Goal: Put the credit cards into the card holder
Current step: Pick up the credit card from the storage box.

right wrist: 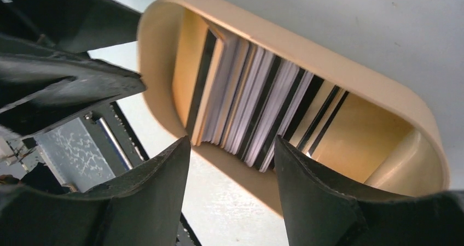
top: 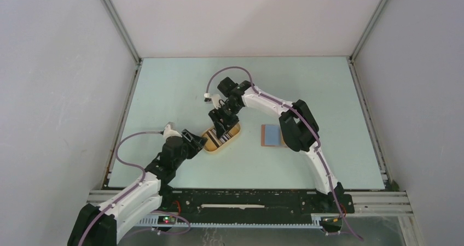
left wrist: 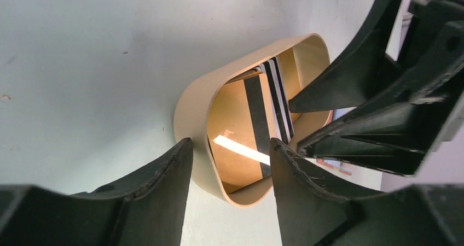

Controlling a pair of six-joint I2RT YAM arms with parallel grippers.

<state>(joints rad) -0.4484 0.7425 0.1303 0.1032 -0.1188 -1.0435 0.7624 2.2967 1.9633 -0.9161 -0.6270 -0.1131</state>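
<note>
The credit cards [top: 220,137] lie as a striped black-and-white stack inside a yellow oval tray [top: 233,134]. In the right wrist view the cards [right wrist: 257,109] fan out on the tray floor just past my fingertips. My right gripper [top: 221,127] hangs over the tray, open [right wrist: 232,147], with its jaws over the cards and nothing between them. My left gripper [top: 198,142] is at the tray's left end, open [left wrist: 230,147] and astride the end wall [left wrist: 191,109]; the cards [left wrist: 268,104] lie beyond. The card holder [top: 271,135] lies open on the table, right of the tray.
The right gripper's black fingers [left wrist: 355,93] crowd the right of the left wrist view, close over the tray. The right arm's elbow [top: 298,127] hangs just right of the card holder. White walls enclose the pale green table [top: 180,87].
</note>
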